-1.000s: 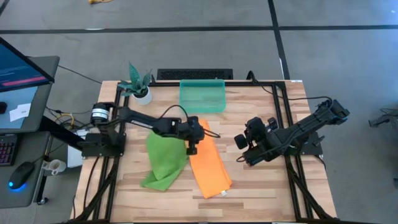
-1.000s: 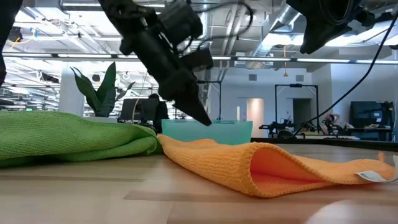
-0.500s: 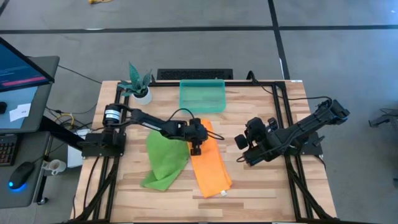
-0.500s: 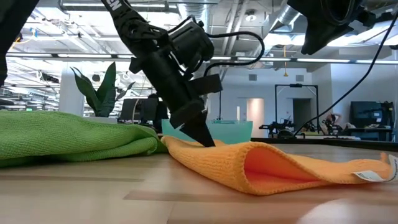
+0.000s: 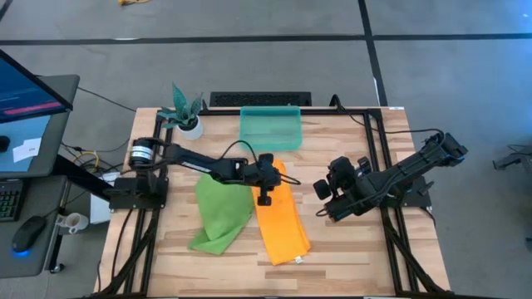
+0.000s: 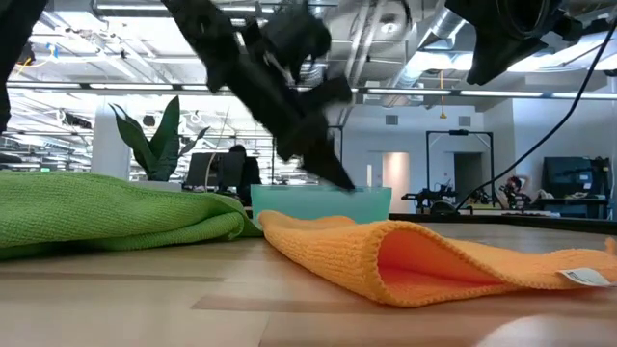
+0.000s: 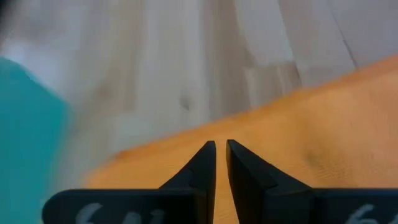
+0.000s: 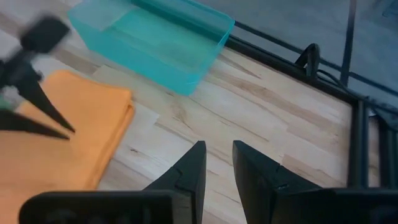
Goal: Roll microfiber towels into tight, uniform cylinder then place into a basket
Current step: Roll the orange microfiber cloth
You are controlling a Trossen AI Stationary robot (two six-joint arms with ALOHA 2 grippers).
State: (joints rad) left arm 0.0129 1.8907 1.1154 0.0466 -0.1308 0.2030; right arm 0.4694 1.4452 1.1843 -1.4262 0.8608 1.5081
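The orange-yellow towel (image 5: 281,220) lies folded over in a long strip on the table's middle, a white label at its near corner (image 6: 585,277). The lime green towel (image 5: 218,214) lies bunched on the table at its left, edge against edge. The teal basket (image 5: 270,127) stands at the far middle. My left gripper (image 5: 264,199) hangs shut and empty just above the orange towel's far part, as the low view (image 6: 349,183) and the left wrist view (image 7: 221,147) show. My right gripper (image 5: 319,201) waits to the right of the orange towel, its fingers (image 8: 219,152) part open, above bare wood.
A small white pot with a teal plant (image 5: 188,122) stands at the far left corner. Black frame rails (image 5: 378,124) run along the table's far and right edges. Bare wood (image 5: 341,249) lies right of the orange towel.
My left gripper dipped until its shut tips touched the orange towel's far part, then rose clear again, drifting slightly toward the table's right. The towel stays folded where it was; its upper layer has settled a little.
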